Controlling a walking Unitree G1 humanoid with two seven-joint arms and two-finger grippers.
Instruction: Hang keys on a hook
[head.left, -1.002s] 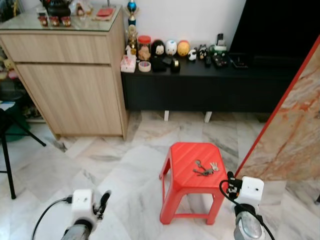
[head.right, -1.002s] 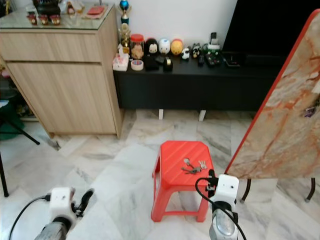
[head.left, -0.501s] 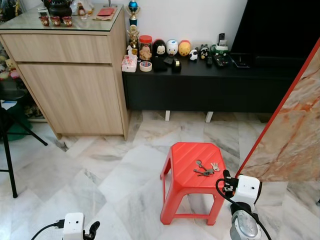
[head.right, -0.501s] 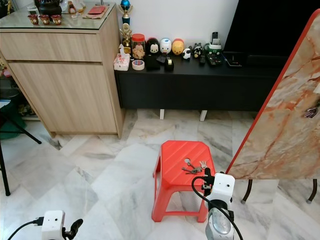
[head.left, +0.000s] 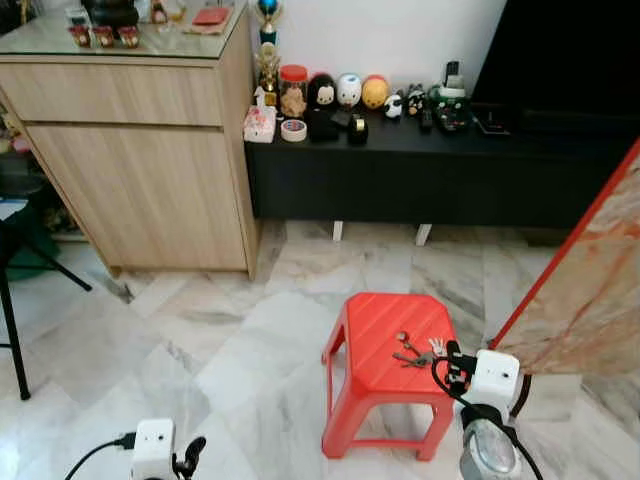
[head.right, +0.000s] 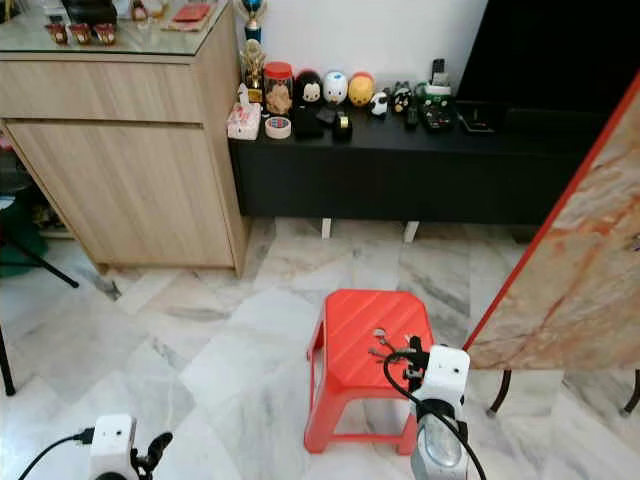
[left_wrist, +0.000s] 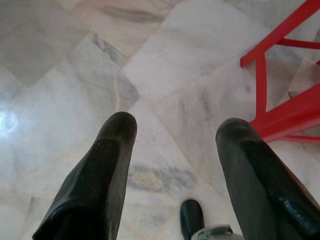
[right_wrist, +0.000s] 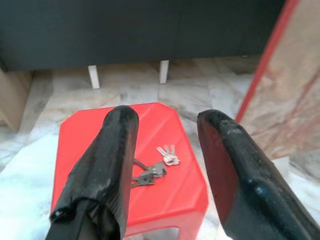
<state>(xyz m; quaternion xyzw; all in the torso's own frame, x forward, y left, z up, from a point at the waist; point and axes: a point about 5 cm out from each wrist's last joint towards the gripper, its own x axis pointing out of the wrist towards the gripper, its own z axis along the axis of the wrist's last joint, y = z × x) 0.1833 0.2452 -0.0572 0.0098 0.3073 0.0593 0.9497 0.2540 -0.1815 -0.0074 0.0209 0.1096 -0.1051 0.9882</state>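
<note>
A bunch of keys (head.left: 415, 352) lies on top of a red plastic stool (head.left: 375, 345); in the right wrist view the keys (right_wrist: 155, 167) sit just beyond my fingers. My right gripper (head.left: 451, 366) hovers at the stool's near right corner, a little short of the keys, open with nothing between its fingers (right_wrist: 116, 150). My left gripper (head.left: 190, 455) hangs low at the left over the marble floor, open (left_wrist: 177, 127) and holding nothing. A stool leg (left_wrist: 280, 117) shows beside it.
A marble-patterned board with a red edge (head.left: 590, 290) leans at the right, close to the stool. A wooden cabinet (head.left: 140, 170) and a black low console (head.left: 420, 170) with figurines stand along the back wall. A black stand leg (head.left: 12, 330) is at far left.
The camera has shifted, so the stool sits lower in the picture. My left arm has dropped from its raised place a second ago. The right gripper stays by the stool's corner.
</note>
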